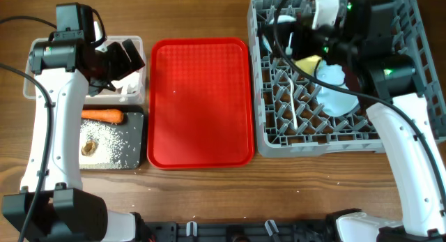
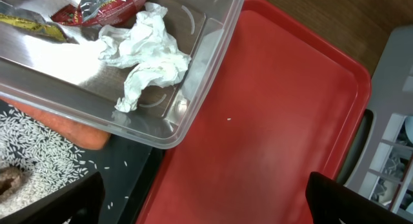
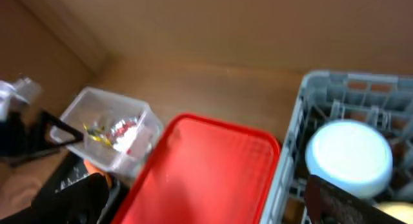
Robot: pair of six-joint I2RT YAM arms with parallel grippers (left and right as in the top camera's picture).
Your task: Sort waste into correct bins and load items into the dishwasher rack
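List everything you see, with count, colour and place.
dishwasher rack: one, grey, table's right
pale blue dishes: at least two, in rack
yellow cup: one, in rack
spoon: one, white, in rack
red tray: one, centre
clear tub: one, far left
tissue: one, white, in tub
wrappers: some, red-white, in tub
yellow scrap: one, in tub
black tray: one, near left
carrot: one, orange, black tray
rice: many grains, white, black tray
brown lump: one, amid rice
left hand: open, above tub
right hand: open, above rack

Red serving tray, grey rack, orange carrot, white rice, black tray
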